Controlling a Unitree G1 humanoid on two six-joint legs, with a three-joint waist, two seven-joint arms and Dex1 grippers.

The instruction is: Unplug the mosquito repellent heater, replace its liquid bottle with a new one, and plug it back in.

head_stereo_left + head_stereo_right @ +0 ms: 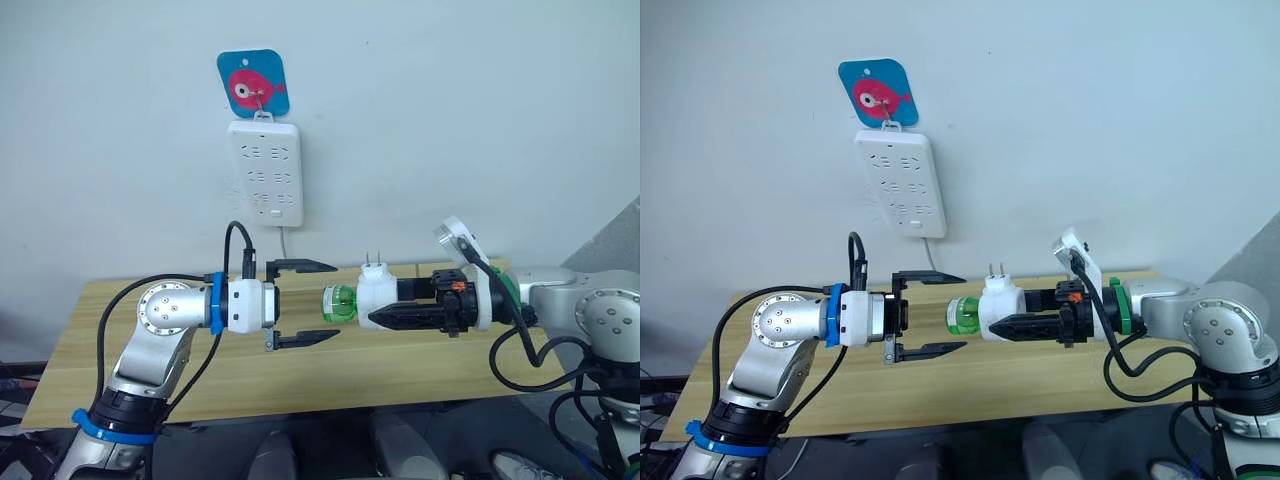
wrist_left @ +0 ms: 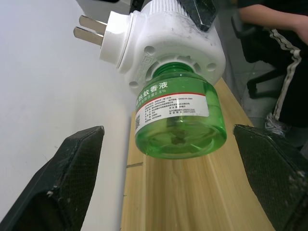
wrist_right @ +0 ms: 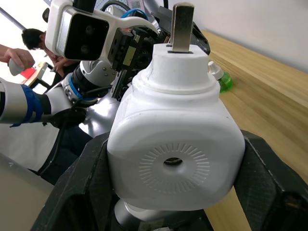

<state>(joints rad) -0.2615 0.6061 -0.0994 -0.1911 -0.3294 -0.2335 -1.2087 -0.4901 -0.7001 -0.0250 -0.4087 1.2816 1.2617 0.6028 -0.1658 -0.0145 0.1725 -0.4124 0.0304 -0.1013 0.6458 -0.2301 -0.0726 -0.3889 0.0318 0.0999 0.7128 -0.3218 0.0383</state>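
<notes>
The mosquito repellent heater is a small white unit held in the air over the table, its two prongs pointing up. My right gripper is shut on its body from the right. A green liquid bottle with a printed label is screwed into the heater and points left. My left gripper is open, its black fingers standing above and below the bottle's base without touching it. A small green object with a white cap lies on the table behind the heater.
A long white power strip hangs on the wall under a blue fish hook, its cord dropping behind the wooden table. A seated person is near the table's end. A grey surface rises at the far right.
</notes>
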